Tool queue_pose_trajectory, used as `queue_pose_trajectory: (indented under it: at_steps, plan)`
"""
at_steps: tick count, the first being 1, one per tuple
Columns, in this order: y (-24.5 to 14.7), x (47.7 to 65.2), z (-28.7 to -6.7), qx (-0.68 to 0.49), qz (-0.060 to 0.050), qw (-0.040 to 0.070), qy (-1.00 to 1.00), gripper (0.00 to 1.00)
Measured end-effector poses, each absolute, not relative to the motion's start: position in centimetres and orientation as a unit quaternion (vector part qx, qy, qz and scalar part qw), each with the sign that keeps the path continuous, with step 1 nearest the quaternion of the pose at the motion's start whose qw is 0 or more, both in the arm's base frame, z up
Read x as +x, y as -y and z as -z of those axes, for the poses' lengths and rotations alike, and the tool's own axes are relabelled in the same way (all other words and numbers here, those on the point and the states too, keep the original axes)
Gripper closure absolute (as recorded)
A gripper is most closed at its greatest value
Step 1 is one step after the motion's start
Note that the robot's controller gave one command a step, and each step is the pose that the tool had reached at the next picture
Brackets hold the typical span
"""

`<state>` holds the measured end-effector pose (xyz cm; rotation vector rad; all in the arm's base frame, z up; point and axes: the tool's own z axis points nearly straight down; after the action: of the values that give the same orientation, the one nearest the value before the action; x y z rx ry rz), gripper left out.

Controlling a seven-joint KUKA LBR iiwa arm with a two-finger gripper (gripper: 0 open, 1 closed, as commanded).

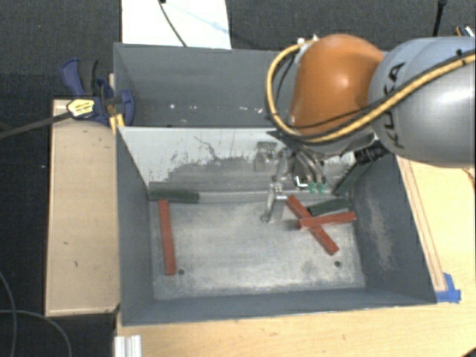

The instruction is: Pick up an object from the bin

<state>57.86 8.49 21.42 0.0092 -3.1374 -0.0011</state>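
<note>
My gripper [268, 214] hangs below the orange wrist cover, low over the bin floor right of the middle. Just to its right lies a small pile of bars. A long red bar [321, 238] runs diagonally down to the right. A second red bar [333, 219] crosses it almost level, and a dark green bar [327, 208] lies behind it. The gripper's tip stands beside the upper left end of the diagonal red bar, and I see nothing held in it. A small teal piece [320, 190] peeks out under the wrist.
At the bin's left side a red bar [167, 236] lies lengthwise, with a dark grey-green bar [173, 196] across its top end. The arm and its cables cover the bin's upper right corner.
</note>
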Motion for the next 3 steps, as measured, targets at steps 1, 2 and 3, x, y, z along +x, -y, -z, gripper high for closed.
queue_pose_trajectory:
  at_steps: [1, 2, 3]
  plan:
    - [2.2, 57.9, -15.8, -0.037, -0.001, 0.001, 0.999, 0.0]
    - [6.5, 56.7, -6.6, -0.018, 0.0, 0.003, 1.0, 0.0]
    - [6.2, 57.0, -7.0, -0.018, 0.0, -0.001, 1.0, 1.0]
